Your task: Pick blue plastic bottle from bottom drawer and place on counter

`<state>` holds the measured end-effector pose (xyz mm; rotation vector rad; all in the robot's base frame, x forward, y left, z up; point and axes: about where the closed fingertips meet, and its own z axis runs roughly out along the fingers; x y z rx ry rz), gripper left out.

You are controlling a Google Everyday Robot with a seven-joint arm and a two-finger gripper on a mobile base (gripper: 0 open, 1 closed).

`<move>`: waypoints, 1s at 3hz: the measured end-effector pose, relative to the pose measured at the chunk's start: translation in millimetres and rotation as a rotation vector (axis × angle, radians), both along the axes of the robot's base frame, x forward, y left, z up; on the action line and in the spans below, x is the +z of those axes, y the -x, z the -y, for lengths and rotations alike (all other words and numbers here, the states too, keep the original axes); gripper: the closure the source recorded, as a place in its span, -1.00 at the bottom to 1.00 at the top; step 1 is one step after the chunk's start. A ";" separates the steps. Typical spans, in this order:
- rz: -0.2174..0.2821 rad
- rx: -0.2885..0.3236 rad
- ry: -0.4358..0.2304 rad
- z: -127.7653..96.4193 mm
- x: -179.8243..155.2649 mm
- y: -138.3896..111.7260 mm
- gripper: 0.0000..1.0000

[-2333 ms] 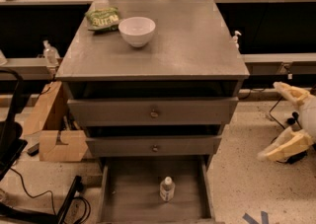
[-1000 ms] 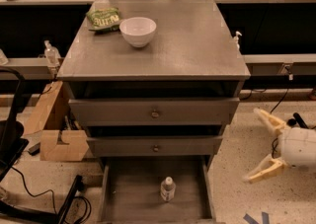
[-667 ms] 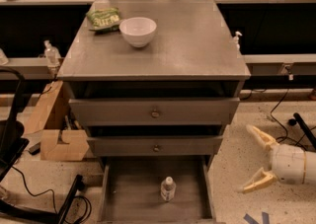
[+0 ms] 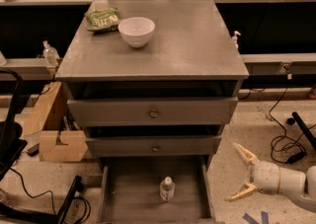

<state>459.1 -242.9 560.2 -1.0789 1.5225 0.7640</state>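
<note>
Spread hand (image 4: 232, 171) hovers right of drawer (image 4: 131, 188) holding seemingly upright bottle (image 4: 167, 189).

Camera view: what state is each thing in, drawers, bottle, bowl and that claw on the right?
Bottom drawer: pulled open.
Middle drawer: pushed in.
Top drawer: pushed in.
Bottle: upright, capped, standing in the bottom drawer, not held.
Bowl: upright on the counter, looks empty.
Green bag: lying on the counter beside the bowl.
Gripper: open, empty, low beside the bottom drawer's right side.

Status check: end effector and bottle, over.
End effector open, empty, right of bottom drawer. Blue plastic bottle upright in the drawer, ungrasped. Drawer's right wall stands between.
</note>
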 end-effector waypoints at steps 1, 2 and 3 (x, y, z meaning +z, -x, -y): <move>-0.023 0.022 0.047 -5.8 -42.8 -8.2 -1.00; -0.067 0.043 0.153 -17.6 -78.2 -13.1 -1.00; -0.066 0.045 0.151 -18.4 -81.4 -14.4 -1.00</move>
